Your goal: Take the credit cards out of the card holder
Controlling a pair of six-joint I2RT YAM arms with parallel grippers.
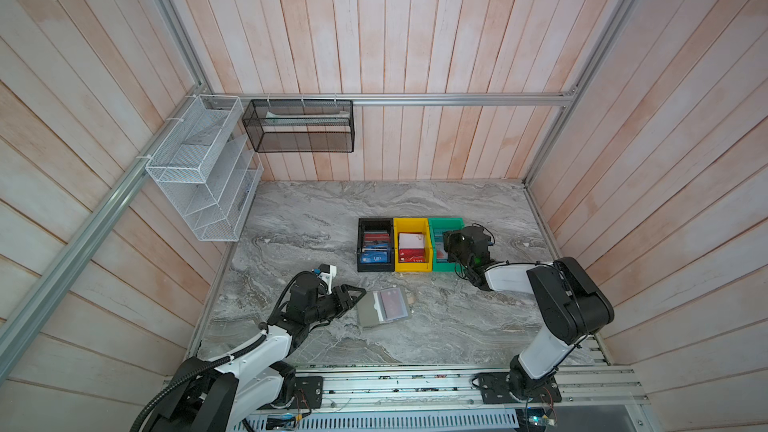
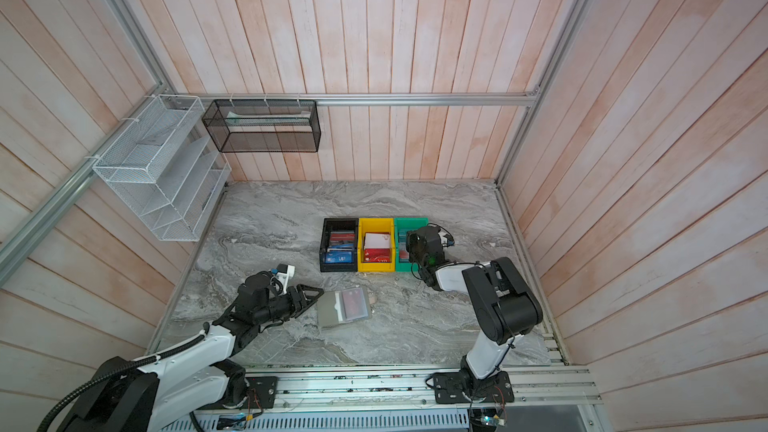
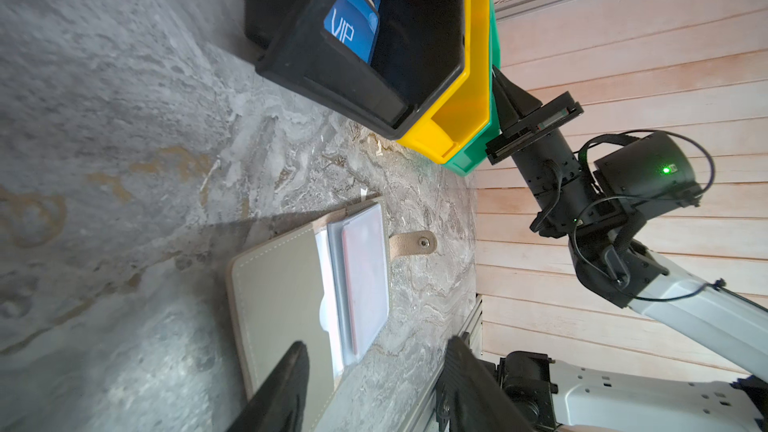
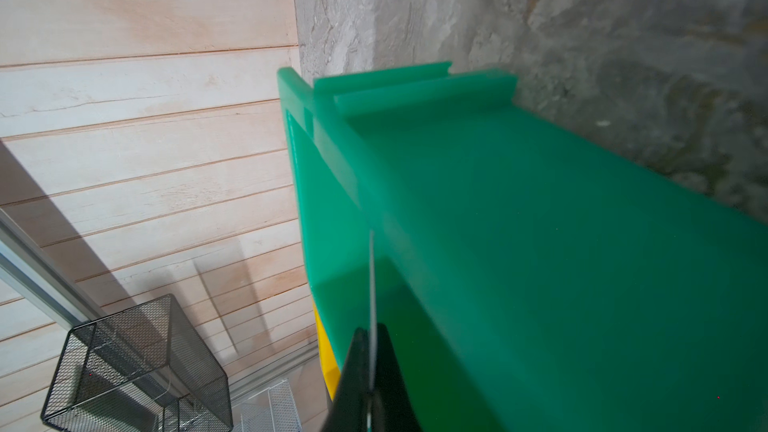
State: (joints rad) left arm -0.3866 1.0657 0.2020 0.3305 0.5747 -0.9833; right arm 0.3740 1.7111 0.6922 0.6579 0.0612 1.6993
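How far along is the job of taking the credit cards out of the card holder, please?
Done: the card holder lies open, and the black bin and yellow bin hold cards. In hand: the right gripper is shut on a thin card at the green bin. Remaining: a reddish card sits in the holder, beside the open left gripper.

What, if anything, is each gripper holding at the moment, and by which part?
The right gripper pinches a thin card by one end; the left gripper holds nothing.

only "vip" can be read, in pale letters on a blue card (image 3: 353,35) in the black bin (image 3: 340,76).
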